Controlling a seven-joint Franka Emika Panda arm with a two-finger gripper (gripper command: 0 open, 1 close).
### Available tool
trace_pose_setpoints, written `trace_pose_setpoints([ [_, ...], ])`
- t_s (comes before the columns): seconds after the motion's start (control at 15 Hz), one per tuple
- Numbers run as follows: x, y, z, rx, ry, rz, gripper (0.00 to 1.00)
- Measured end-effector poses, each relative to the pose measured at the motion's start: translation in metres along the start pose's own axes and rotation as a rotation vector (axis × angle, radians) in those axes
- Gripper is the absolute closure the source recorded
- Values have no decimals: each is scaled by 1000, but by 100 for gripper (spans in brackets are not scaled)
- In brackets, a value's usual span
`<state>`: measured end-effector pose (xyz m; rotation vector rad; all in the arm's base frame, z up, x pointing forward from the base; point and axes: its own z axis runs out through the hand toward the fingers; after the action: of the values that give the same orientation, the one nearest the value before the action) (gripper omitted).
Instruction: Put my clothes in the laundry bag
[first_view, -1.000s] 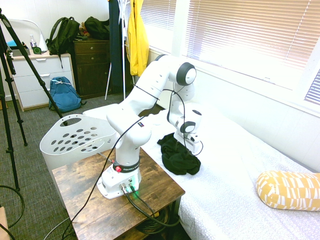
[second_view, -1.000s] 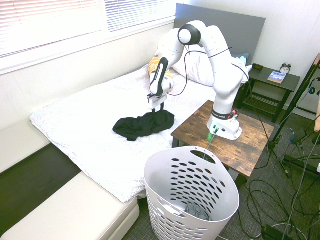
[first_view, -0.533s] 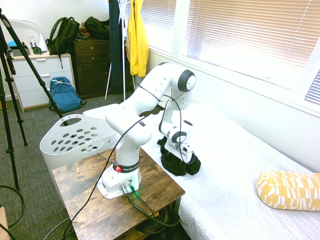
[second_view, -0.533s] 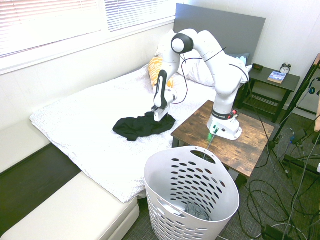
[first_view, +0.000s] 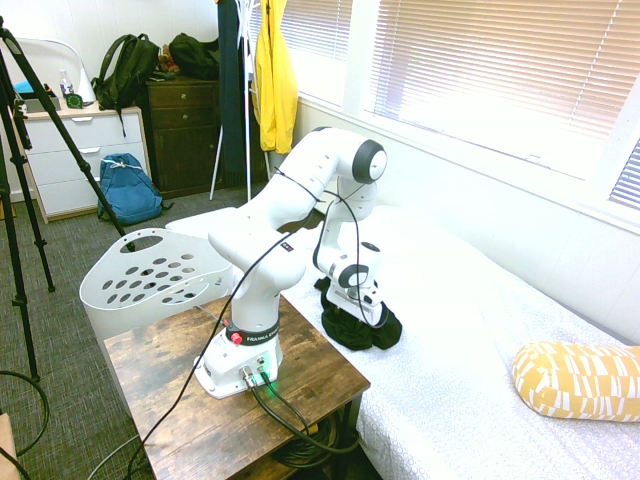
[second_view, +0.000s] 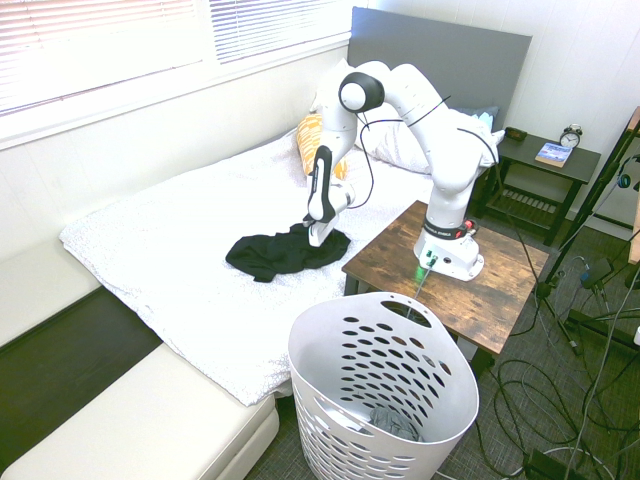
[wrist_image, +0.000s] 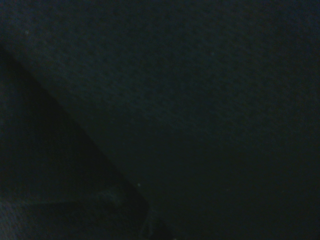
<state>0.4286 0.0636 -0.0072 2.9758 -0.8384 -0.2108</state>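
Black soft fabric garment (second_view: 283, 254), one: crumpled on the white patterned bed (second_view: 165, 275), near the wooden tabletop (second_view: 445, 290); not in the basket. White-and-black two-finger gripper (second_view: 318, 240), one: tilted, low over the garment's end nearest the tabletop, its tips lost in the folds; whether they stand apart or together cannot be told. Step in hand, as judged: grasping. Best done by gathering a thick fold, sparing the bedding beneath, then raising gently to check the hold; a thin pinch could slip. Carriage calls for height enough that trailing cloth clears the basket's rim. White plastic laundry basket (second_view: 330, 330), one: tall, oval holes, cut-out handle, open-topped, beside the tabletop; grey crumpled fabric (second_view: 396, 422) lies at its bottom.
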Motion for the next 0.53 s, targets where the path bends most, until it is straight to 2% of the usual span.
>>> trace_pose_setpoints([
  [0.53, 3, 1, -3, 9, 5, 9, 100],
])
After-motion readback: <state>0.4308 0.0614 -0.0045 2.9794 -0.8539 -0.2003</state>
